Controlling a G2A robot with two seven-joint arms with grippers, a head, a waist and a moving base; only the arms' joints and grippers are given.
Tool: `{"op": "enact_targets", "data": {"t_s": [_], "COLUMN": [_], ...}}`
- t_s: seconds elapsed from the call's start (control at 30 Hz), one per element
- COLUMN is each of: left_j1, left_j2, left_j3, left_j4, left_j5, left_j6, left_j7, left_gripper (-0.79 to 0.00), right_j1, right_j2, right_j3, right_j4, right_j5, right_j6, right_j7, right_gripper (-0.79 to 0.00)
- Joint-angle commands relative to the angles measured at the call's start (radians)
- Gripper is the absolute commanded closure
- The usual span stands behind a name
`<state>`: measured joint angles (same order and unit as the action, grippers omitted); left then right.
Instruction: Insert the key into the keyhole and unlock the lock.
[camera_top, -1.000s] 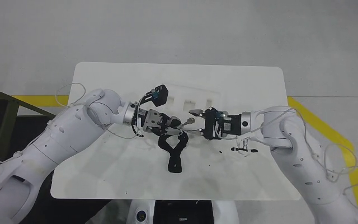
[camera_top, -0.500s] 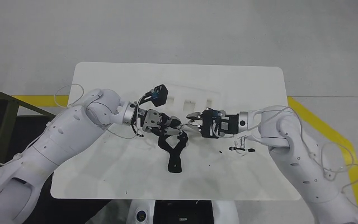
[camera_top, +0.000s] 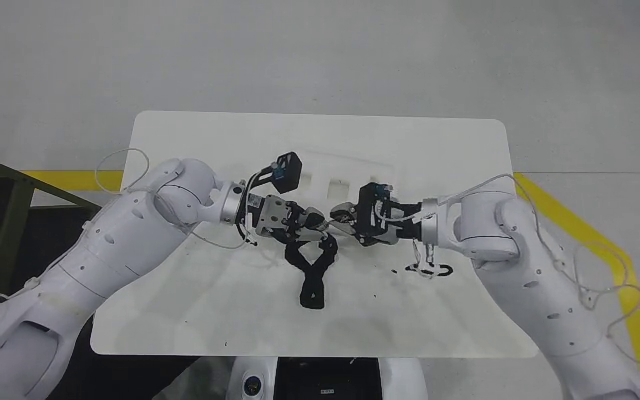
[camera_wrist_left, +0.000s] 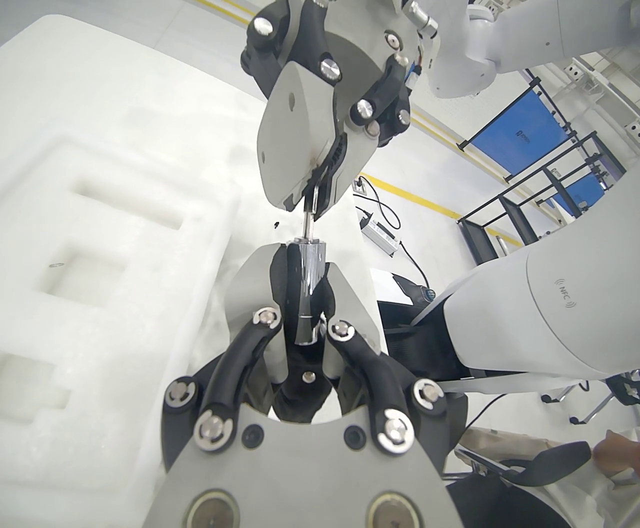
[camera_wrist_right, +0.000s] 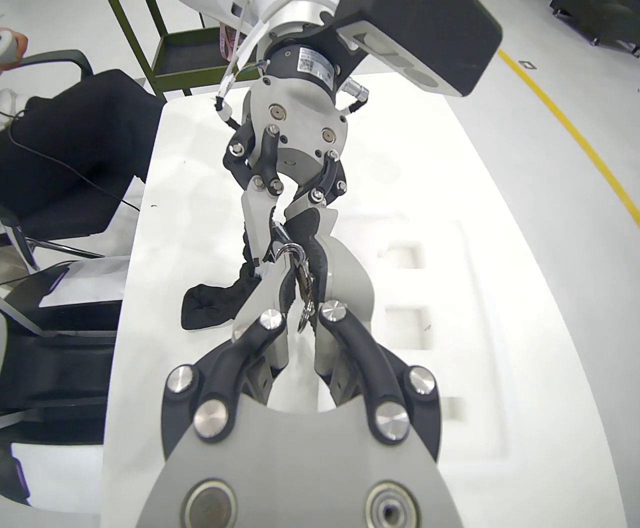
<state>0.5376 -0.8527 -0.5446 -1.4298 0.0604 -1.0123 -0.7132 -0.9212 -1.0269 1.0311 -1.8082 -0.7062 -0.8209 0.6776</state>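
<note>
My right fingers (camera_wrist_left: 295, 125) have closed over the last second on the key at the lock (camera_wrist_left: 306, 280) gripped in my left fingers (camera_wrist_left: 250, 295); key already sits in the keyhole (camera_wrist_left: 305, 243), not turned yet.

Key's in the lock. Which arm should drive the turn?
Right. The right gripper pinches the key, its shaft already in the end of the lock, which the left gripper clamps. Left is best left bracing; right likely twists.
</note>
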Motion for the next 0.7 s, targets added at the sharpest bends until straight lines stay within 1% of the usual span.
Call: {"op": "enact_targets", "data": {"t_s": [0.0,0.2,0.3,0.5,0.67], "left_j1": [0.001,0.003,0.003,0.000,-0.007], "left_j2": [0.000,0.004,0.007,0.013,0.020], "left_j3": [-0.003,-0.011,-0.012,-0.008,-0.001], "left_j4": [-0.003,-0.014,-0.020,-0.025,-0.029], "left_j5": [0.018,0.070,0.090,0.145,0.180], "left_j6": [0.000,0.000,0.000,0.000,0.000], "left_j7": [0.009,0.047,0.067,0.102,0.128], "left_gripper": [0.000,0.000,0.000,0.000,0.000], "right_j1": [0.006,0.017,0.015,0.005,0.007], "right_j2": [0.001,0.004,0.005,0.008,0.008], "right_j3": [-0.005,-0.016,-0.022,-0.026,-0.034], "right_j4": [0.007,0.015,0.016,0.004,-0.008], "right_j5": [0.063,0.202,0.250,0.304,0.335], "right_j6": [0.025,0.095,0.127,0.206,0.235], "right_j7": [0.035,0.129,0.149,0.196,0.217], "right_gripper": [0.000,0.000,0.000,0.000,0.000]}}
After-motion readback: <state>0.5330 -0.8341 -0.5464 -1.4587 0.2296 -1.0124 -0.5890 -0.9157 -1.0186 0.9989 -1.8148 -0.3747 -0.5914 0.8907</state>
